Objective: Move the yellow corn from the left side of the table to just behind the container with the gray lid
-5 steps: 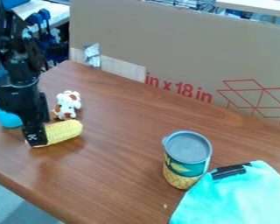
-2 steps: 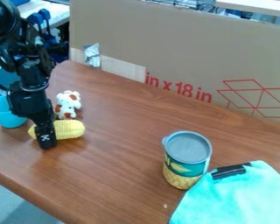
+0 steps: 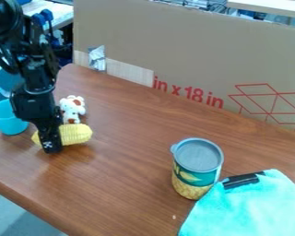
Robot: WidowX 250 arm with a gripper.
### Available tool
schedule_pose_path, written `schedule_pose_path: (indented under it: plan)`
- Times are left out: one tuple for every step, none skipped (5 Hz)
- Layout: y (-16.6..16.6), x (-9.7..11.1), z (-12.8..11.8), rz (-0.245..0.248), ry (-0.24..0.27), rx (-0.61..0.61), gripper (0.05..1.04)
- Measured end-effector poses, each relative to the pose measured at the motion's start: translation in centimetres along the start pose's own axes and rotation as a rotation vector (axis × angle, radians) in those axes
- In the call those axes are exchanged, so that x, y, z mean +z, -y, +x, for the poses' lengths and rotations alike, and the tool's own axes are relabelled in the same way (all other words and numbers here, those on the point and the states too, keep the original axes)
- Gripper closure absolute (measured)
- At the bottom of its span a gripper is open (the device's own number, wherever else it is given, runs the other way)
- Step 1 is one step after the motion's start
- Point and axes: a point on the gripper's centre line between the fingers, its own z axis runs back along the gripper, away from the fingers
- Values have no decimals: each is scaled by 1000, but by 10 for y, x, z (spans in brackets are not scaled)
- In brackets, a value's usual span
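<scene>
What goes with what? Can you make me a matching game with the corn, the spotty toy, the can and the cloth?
Things:
1. Corn
2. Spotty toy
3. Can
4. Cloth

Clues:
A. Turquoise, with a black strip on it
B. White with brown patches
C. Yellow, and partly behind the end effector
D. Standing up, with a grey lid

Right pairs: 1-C, 2-B, 3-D, 4-A
</scene>
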Motion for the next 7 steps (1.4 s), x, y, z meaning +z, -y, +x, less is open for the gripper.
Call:
schedule_pose_path:
  plan:
    - [-6, 14, -11, 11, -25, -168, 412]
    - [7, 27, -37, -51, -121, -412, 412]
    - [29, 41, -90, -14, -78, -646, 412]
    - [32, 22, -148, 20, -17, -918, 412]
    - [21, 16, -184, 7, 13, -1180, 412]
    - [5, 2, -203, 35, 37, -1426, 412]
    - [4, 2, -213, -7, 23, -1561, 412]
